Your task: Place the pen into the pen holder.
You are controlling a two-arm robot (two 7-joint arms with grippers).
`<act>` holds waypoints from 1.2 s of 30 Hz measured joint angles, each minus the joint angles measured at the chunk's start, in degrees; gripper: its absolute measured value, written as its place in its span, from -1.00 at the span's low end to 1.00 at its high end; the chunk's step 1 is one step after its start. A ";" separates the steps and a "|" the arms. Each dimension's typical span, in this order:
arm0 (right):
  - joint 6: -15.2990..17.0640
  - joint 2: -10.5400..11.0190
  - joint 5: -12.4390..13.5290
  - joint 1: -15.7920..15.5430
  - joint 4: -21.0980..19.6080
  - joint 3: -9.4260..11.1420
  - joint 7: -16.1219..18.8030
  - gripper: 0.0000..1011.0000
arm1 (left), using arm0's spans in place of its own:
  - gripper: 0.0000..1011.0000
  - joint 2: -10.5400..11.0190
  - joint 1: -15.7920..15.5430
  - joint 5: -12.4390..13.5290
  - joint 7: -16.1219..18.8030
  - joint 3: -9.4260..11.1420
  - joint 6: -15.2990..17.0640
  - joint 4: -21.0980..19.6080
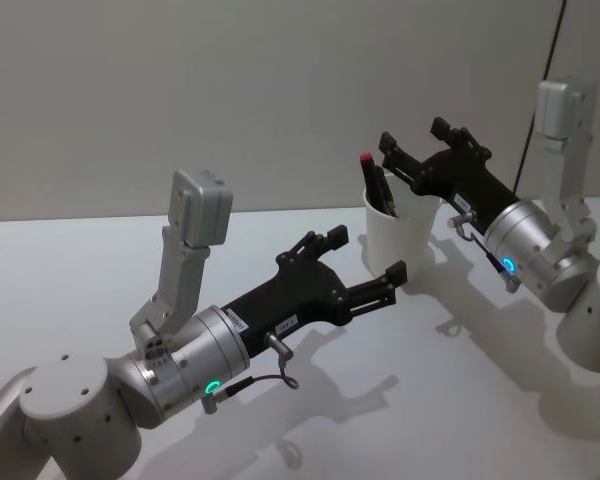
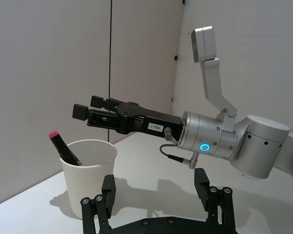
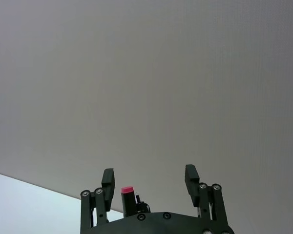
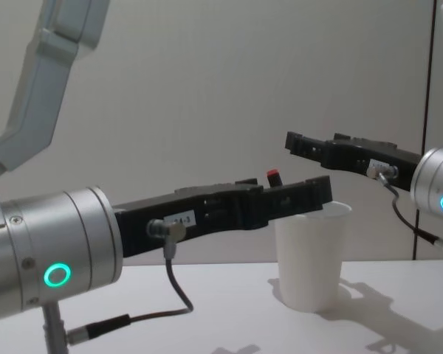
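Observation:
The white paper cup pen holder [image 1: 400, 240] stands on the white table at centre right. A dark pen [image 1: 377, 185] with a red cap leans inside it, cap above the rim. My right gripper [image 1: 417, 135] hovers open just above the cup, its fingers apart and off the pen. The left wrist view shows the cup [image 2: 88, 175], the pen [image 2: 63, 148] and the right gripper [image 2: 90, 109] over them. My left gripper [image 1: 365, 255] is open beside the cup's near left side, holding nothing. From the chest, the cup [image 4: 312, 254] sits behind the left gripper [image 4: 310, 193].
The white table [image 1: 100, 270] runs back to a plain grey wall. A dark vertical seam [image 1: 540, 90] marks the wall at far right. Both forearms [image 1: 180, 370] reach in over the tabletop from opposite sides.

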 joint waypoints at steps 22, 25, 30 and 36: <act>1.20 2.24 0.69 -3.15 -4.66 1.48 -2.65 0.98 | 0.98 0.03 -0.23 0.92 1.18 0.19 -0.41 0.27; 1.28 2.59 0.26 -4.29 -5.77 1.76 -3.12 0.98 | 0.98 0.11 -0.63 2.29 3.18 0.52 -1.06 0.69; 1.48 3.28 -0.51 -6.55 -7.93 2.30 -4.02 0.98 | 0.98 0.23 -1.28 4.70 6.53 1.12 -2.21 1.39; 1.78 4.26 -1.72 -9.94 -11.17 3.08 -5.32 0.98 | 0.98 0.41 -2.20 7.96 11.10 1.90 -3.71 2.39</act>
